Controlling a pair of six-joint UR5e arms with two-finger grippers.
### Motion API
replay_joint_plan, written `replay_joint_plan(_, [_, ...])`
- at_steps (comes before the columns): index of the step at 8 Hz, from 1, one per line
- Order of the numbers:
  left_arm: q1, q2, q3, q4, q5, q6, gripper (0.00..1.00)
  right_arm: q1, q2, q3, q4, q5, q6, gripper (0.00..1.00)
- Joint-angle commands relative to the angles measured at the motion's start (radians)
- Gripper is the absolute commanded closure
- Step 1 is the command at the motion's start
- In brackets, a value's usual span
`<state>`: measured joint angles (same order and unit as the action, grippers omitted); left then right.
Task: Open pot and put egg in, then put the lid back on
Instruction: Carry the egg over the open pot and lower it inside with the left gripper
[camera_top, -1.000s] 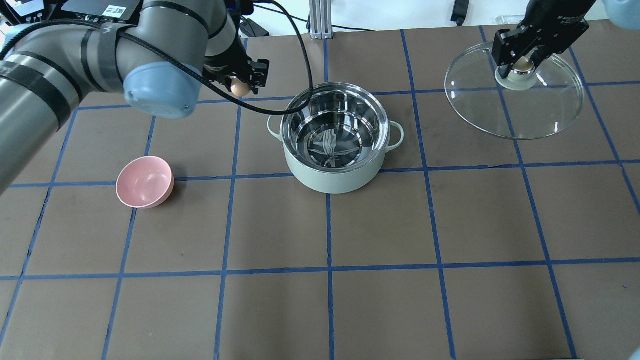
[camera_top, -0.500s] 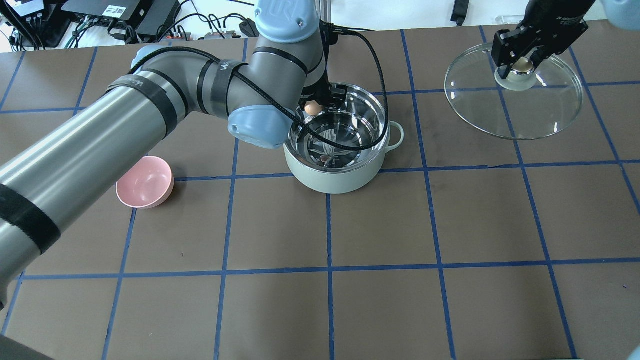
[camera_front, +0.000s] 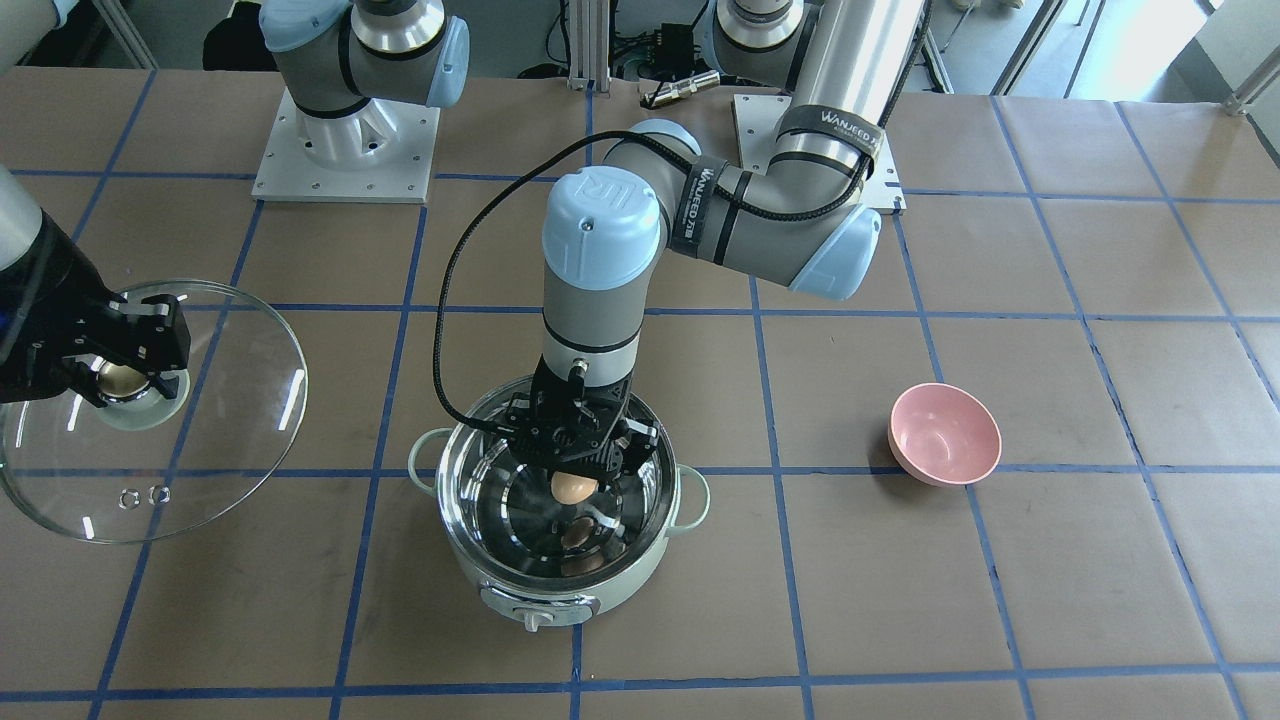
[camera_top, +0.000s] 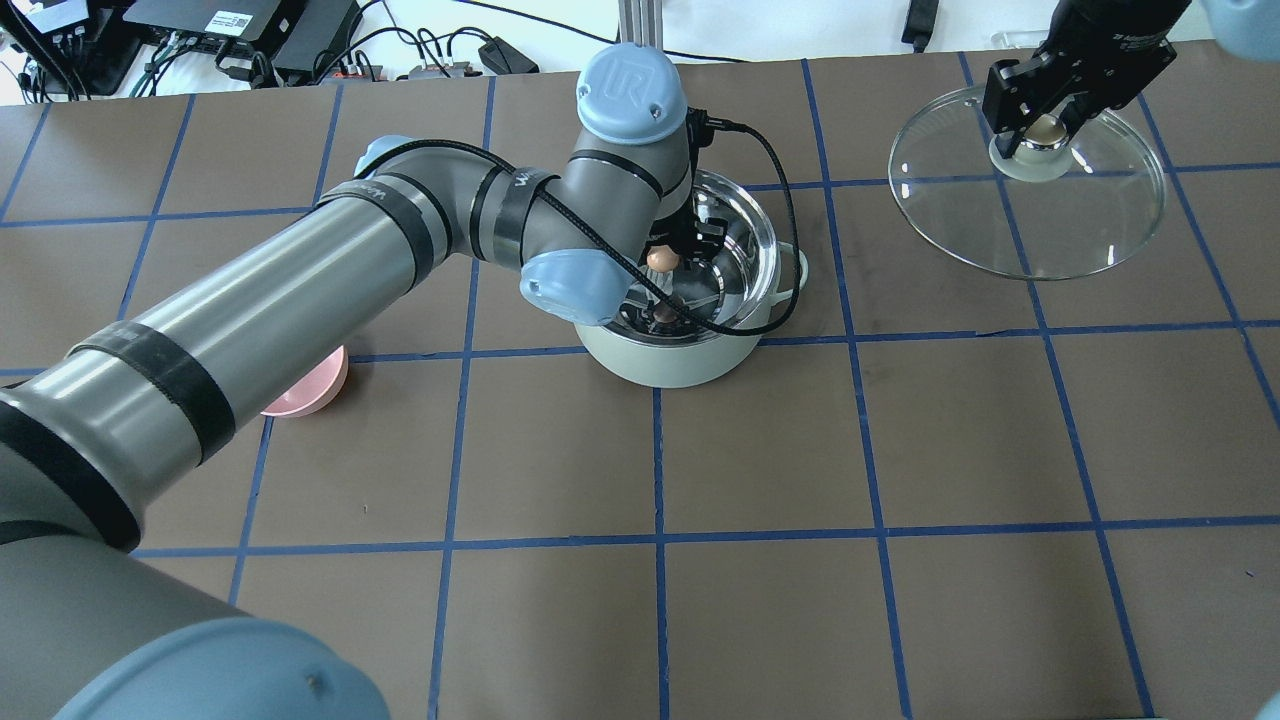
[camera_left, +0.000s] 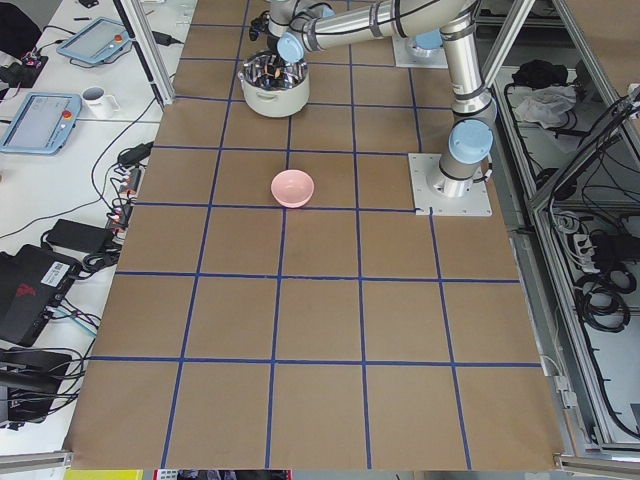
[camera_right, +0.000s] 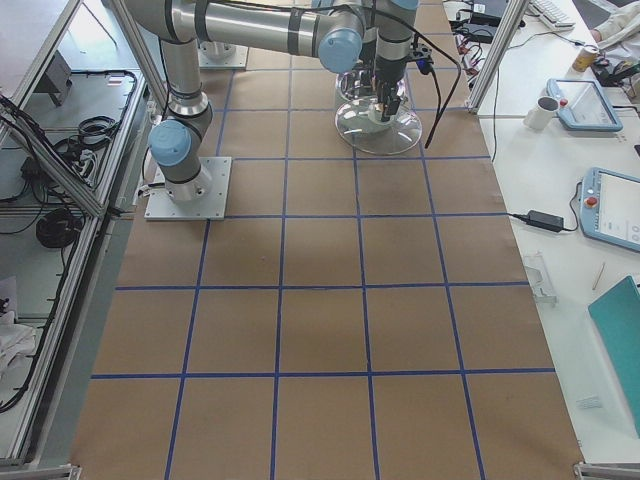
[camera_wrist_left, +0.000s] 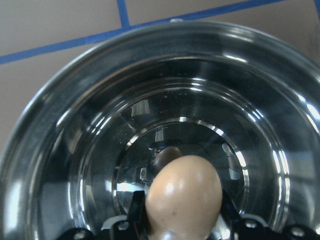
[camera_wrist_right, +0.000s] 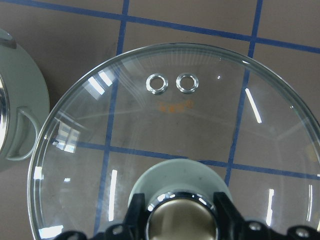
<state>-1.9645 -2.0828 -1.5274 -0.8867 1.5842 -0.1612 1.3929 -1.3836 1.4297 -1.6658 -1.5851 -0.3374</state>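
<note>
Spanning the table (camera_top: 760, 620), blue tape (camera_top: 657, 450) grids brown paper (camera_top: 980, 430); left jaws clench the egg (camera_top: 659, 259), right jaws the lid (camera_top: 1040, 230).

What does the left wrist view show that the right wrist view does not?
Only the left wrist view shows the small tan-brown oval egg, gripped by the left claw, above the shiny steel floor of the round pale mint-green pot. Only the right wrist view shows the round clear glass lid, its two metal-ringed vent holes and the right claw shut on its round beige knob. Both show part of the pot, the brown table and blue tape lines.
</note>
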Motion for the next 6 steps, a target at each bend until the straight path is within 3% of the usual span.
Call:
replay_joint_plan(1, [-0.024, -0.051, 0.001, 0.028, -0.009, 0.017, 0.61, 0.000, 0.000, 0.000, 0.000, 0.000, 0.001, 1.00])
replay_joint_plan(6, [-0.024, -0.094, 0.001, 0.025, -0.009, 0.088, 0.59, 0.000, -0.002, 0.000, 0.000, 0.002, 0.008, 1.00])
